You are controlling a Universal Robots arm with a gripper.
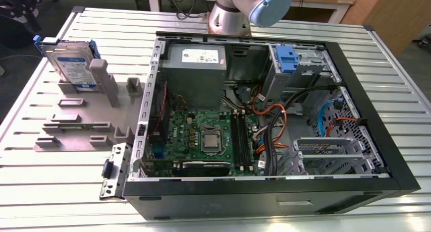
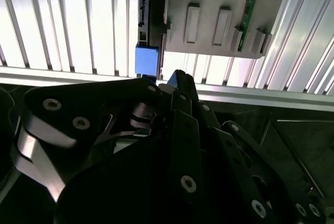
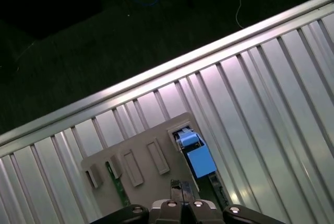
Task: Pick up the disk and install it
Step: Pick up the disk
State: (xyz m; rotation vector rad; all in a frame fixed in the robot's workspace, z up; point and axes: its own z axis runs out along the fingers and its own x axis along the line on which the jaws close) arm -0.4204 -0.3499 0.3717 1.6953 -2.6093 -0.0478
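Observation:
The disk (image 1: 69,63) stands on edge in the grey slotted holder (image 1: 81,116) at the exterior view's far left, its white-and-blue label facing out and blue rails along its edges. Both wrist views look down on it edge-on, with a blue rail end (image 3: 197,157) (image 2: 146,60) showing beside the holder (image 3: 136,167) (image 2: 219,4). My gripper (image 3: 182,190) (image 2: 177,80) hangs above the disk, apart from it. Its fingertips are pressed together with nothing between them. In the exterior view the gripper (image 1: 23,15) is the dark shape just beyond the disk.
The open computer case (image 1: 364,96) lies on the ribbed metal table (image 1: 60,191). It holds a motherboard (image 1: 202,136), cables and a drive bay with a blue latch (image 1: 286,58). A loose metal bracket (image 1: 113,171) lies by the case's near-left corner. The table edge (image 3: 156,72) runs close to the holder.

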